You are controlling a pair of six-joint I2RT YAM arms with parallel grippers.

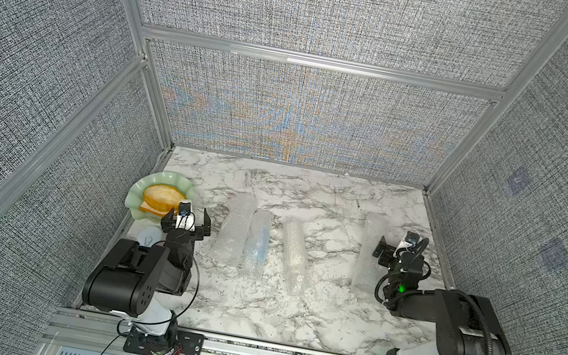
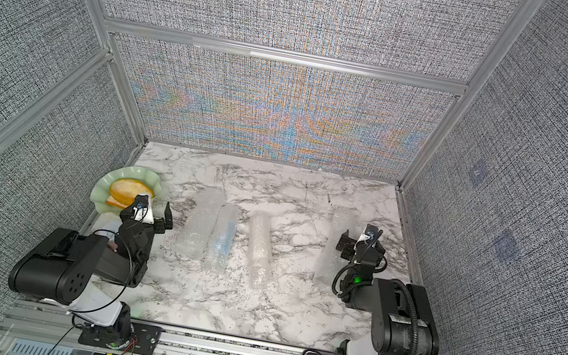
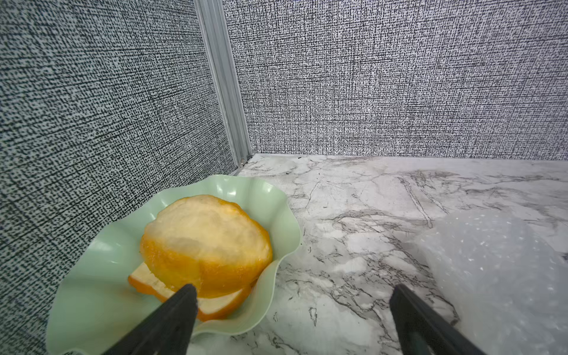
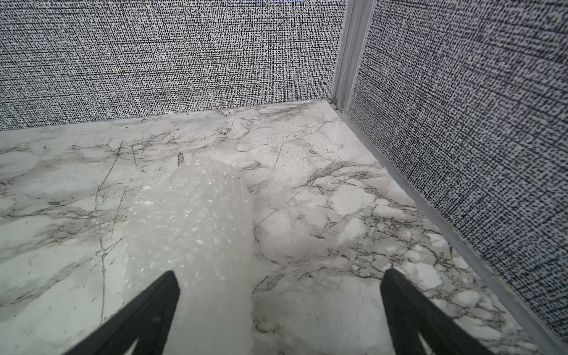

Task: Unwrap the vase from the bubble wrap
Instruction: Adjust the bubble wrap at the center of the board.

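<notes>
Bubble wrap [image 4: 190, 215] lies below the right gripper [image 4: 279, 275], whose jaws stand wide apart with nothing between them. In the right wrist view one long roll of it runs away from the black fingers [image 4: 147, 313] across the marble table [image 4: 338, 199], closer to one finger than to the other. In a top view that roll [image 1: 368, 252] lies lengthwise near the table's right edge, with the gripper just beside it.

The left gripper [image 1: 189, 214] is also spread wide and empty. It hangs over the table's left side, between a wavy-rimmed green plate [image 1: 137, 196] and the nearest roll [image 1: 235, 229]. The plate sits close to the left wall and carries an orange-yellow bun [image 3: 206, 239] resting on a slice of the same colour.

Three rolls lie side by side in the middle of the table, all pointing roughly front to back. The two on the left are just beside each other, and a bluish shape [image 1: 260, 243] shows through the second; what it is cannot be told. The third roll [image 1: 293, 259] lies a little apart, tilted slightly.
</notes>
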